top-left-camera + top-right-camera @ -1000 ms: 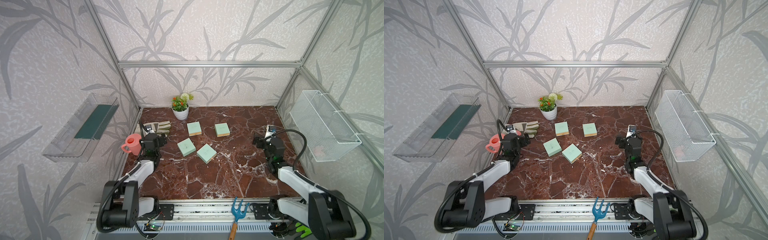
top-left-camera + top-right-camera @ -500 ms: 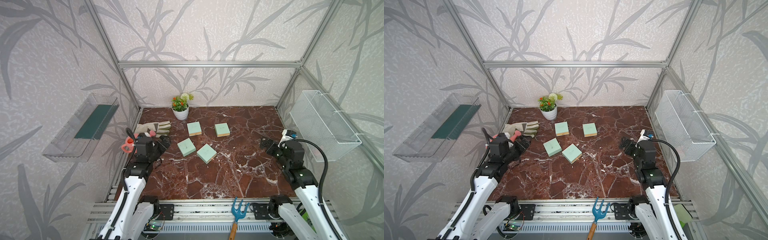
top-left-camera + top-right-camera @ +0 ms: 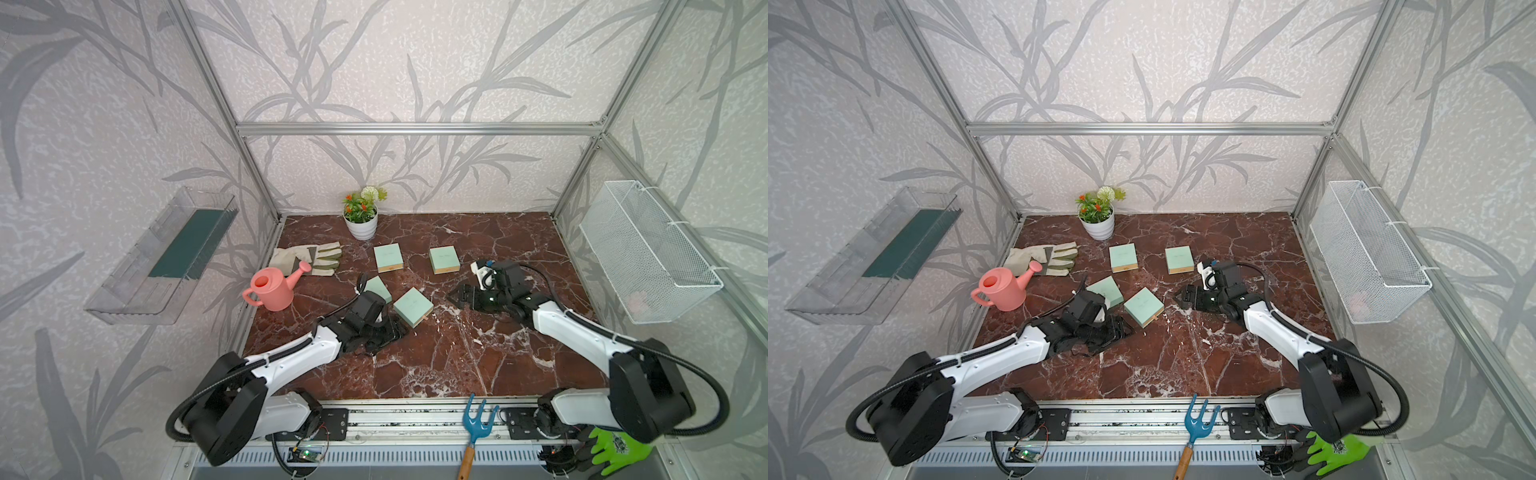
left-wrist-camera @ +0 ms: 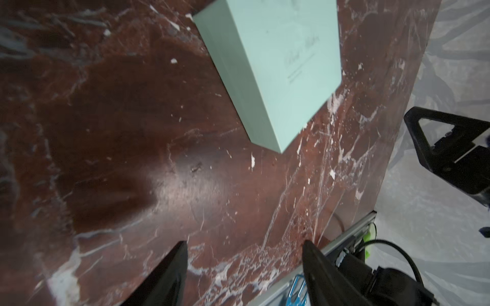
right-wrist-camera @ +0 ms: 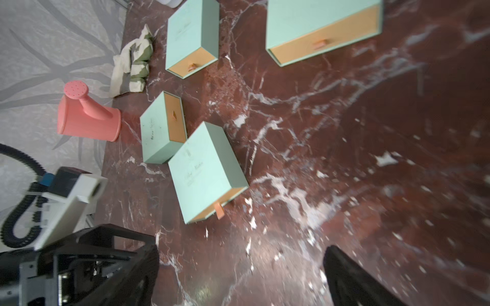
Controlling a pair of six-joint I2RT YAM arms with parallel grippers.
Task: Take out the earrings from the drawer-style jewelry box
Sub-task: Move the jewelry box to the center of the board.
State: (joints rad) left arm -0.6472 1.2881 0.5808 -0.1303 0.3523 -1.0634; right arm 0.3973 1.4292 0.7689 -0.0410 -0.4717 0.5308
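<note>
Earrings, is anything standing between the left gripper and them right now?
Yes. The nearest mint-green box has its drawer shut, as do the other three boxes, so no earrings show. Only bare marble lies between the left gripper and that box.

Pale bumpy wallpaper (image 3: 415,62) on every side in both top views, printed with big grey bamboo-ish leaves. Held in a silver aluminium frame (image 3: 415,129), with a bar straight across mid-frame and more slanting off to the upper corners. Lower middle: glossy red-brown marble floor (image 3: 457,353), veined all over in white. Stuck on the wall at the left of the frame, a clear plastic shelf (image 3: 137,299) with a dark green strip (image 3: 187,245) lying in it. Over at the right edge, a white wire-mesh basket (image 3: 648,253). Pretty soft, even light, just a dull shiny patch on the marble in the left wrist view.
</note>
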